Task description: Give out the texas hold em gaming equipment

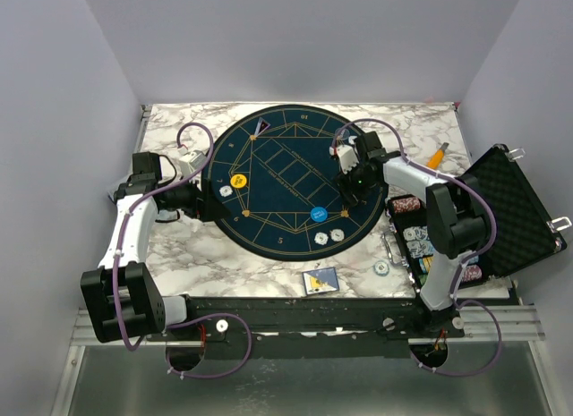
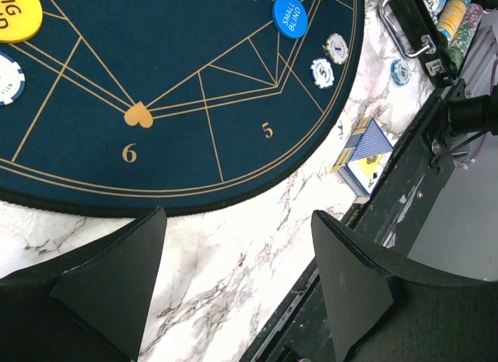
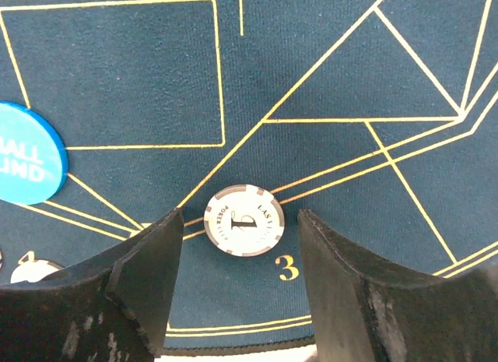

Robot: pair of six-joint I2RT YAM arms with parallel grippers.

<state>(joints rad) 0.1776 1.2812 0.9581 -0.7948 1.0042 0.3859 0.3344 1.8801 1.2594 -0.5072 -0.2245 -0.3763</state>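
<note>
A whitish poker chip point(image 3: 243, 219) lies flat on the dark blue mat point(image 3: 327, 66) by the number 3. My right gripper point(image 3: 239, 223) stands open around it, with a gap on each side. The blue button disc point(image 3: 23, 163) lies to its left. In the top view the right gripper point(image 1: 349, 191) is over the mat's right edge. My left gripper point(image 2: 237, 222) is open and empty above marble, just off the mat near the yellow disc point(image 1: 238, 180) and a chip point(image 1: 226, 191). Two chips point(image 2: 322, 72) lie near the blue disc point(image 2: 289, 15). A card deck point(image 1: 320, 281) lies near the front edge.
The open black case point(image 1: 515, 219) with stacked chips point(image 1: 407, 206) stands at the right, beside the right arm. One loose chip point(image 1: 382, 267) lies on the marble next to it. An orange-handled tool point(image 1: 437, 155) lies at the back right.
</note>
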